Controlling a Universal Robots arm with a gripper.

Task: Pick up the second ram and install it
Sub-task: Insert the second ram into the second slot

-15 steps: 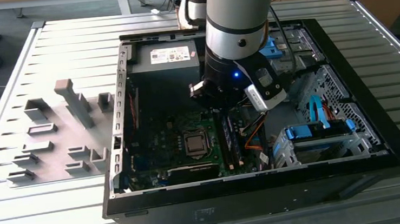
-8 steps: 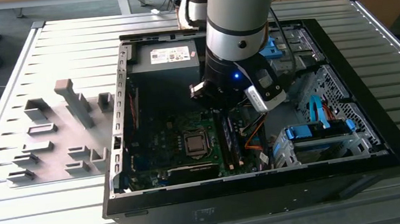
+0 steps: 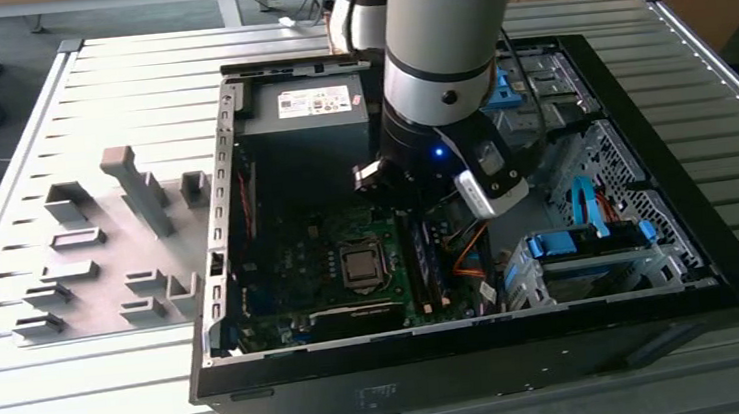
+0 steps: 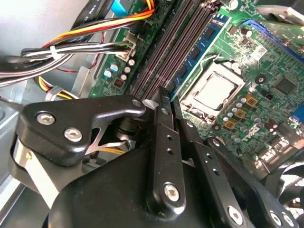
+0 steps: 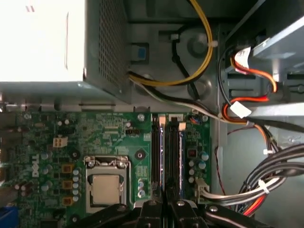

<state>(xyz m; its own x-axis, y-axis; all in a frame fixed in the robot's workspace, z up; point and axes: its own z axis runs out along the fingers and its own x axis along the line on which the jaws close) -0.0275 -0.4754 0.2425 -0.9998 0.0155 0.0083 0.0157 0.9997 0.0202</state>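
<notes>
The second ram (image 4: 197,47) is a blue-green stick with black chips, standing in the black memory slot nearest the processor; in the first wrist view the second ram (image 5: 162,152) runs straight out from between my fingers. Another stick (image 5: 180,152) sits in a slot beside it. My gripper (image 4: 163,95) hangs low inside the open computer case, its fingers shut on the near end of the second ram. In the exterior view my gripper (image 3: 401,209) is down by the slots on the motherboard (image 3: 349,279).
The processor socket (image 5: 105,185) lies next to the slots. Bundled cables (image 5: 247,190) and a power supply (image 3: 314,106) crowd the case. Blue drive brackets (image 3: 588,243) fill the exterior view's right. Grey holder blocks (image 3: 105,250) stand outside the case on the slatted table.
</notes>
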